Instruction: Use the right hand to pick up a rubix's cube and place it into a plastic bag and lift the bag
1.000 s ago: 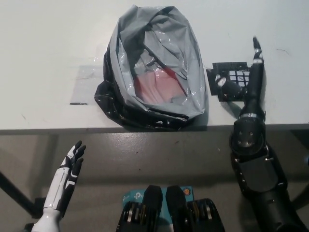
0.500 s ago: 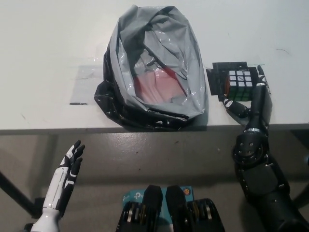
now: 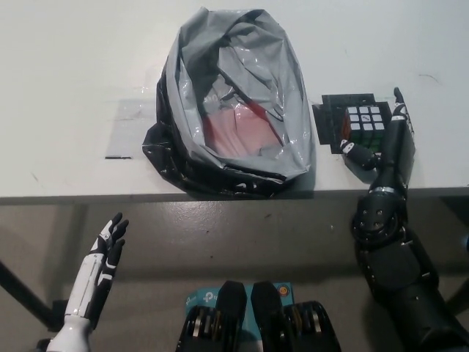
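A Rubik's cube (image 3: 364, 123) with a black frame sits on the white table (image 3: 73, 59), on a small dark mat just right of the bag. The grey and black plastic bag (image 3: 233, 103) lies open in the table's middle, with something red inside. My black right hand (image 3: 386, 141) lies beside the cube on its right and near side, fingers spread along it and not closed on it. My white left hand (image 3: 108, 248) hangs open below the table edge at the lower left.
A strip of clear tape (image 3: 135, 110) lies left of the bag. The table's front edge (image 3: 88, 196) runs across the middle of the picture, with grey floor below it.
My right hand has drawn back off the cube toward the table edge and then slid slightly up along the cube's right side. The cube, partly covered a second ago, now shows more.
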`<state>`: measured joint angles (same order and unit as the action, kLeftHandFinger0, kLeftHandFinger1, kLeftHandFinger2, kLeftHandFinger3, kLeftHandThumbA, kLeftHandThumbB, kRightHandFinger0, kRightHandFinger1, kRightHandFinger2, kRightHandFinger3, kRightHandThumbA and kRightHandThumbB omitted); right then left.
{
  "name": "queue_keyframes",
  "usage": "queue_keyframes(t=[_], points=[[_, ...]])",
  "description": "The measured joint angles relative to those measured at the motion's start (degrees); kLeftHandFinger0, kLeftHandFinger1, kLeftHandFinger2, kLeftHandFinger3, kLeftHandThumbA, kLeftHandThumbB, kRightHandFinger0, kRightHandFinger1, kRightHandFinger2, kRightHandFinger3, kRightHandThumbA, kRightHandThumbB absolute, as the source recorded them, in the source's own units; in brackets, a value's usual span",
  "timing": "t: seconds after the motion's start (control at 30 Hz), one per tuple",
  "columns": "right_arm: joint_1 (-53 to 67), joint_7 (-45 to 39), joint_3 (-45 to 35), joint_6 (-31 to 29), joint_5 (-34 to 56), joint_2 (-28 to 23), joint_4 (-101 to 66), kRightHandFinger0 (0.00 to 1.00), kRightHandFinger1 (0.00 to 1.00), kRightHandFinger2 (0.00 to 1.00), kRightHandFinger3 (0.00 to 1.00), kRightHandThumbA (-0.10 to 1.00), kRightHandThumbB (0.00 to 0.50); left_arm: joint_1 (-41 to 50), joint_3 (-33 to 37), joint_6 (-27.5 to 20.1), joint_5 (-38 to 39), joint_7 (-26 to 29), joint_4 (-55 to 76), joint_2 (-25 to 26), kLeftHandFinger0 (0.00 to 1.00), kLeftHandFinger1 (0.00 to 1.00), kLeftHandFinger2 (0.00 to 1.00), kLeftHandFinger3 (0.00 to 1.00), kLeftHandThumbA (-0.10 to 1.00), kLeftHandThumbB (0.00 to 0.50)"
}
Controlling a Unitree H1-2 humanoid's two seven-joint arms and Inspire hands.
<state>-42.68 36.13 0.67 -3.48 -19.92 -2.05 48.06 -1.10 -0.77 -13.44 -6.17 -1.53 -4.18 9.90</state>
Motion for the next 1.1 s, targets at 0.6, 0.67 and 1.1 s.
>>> queue_keyframes(t=[0.6,0.67,1.1], points=[[-1.28,-2.52,-1.51,-2.76,4.74,1.73,1.15,1.0,1.0,1.0,1.0,0.98,0.474,-0.01,-0.03,0.02,0.02,0.0,0.04,0.0,1.0,1.0,1.0,1.0,1.0,0.193],[-1.65,-2.69,-1.55,-2.91,4.98,1.6,2.31,1.0,1.0,1.0,1.0,0.95,0.466,-0.01,-0.04,0.02,0.04,0.0,0.04,0.0,1.0,1.0,1.0,1.0,1.0,0.177],[-4.02,-2.75,-2.37,-6.53,6.27,1.01,9.43,1.0,1.0,1.0,1.0,0.95,0.458,-0.04,-0.09,0.01,0.04,0.0,0.03,0.0,1.0,1.0,1.0,1.0,1.0,0.168]])
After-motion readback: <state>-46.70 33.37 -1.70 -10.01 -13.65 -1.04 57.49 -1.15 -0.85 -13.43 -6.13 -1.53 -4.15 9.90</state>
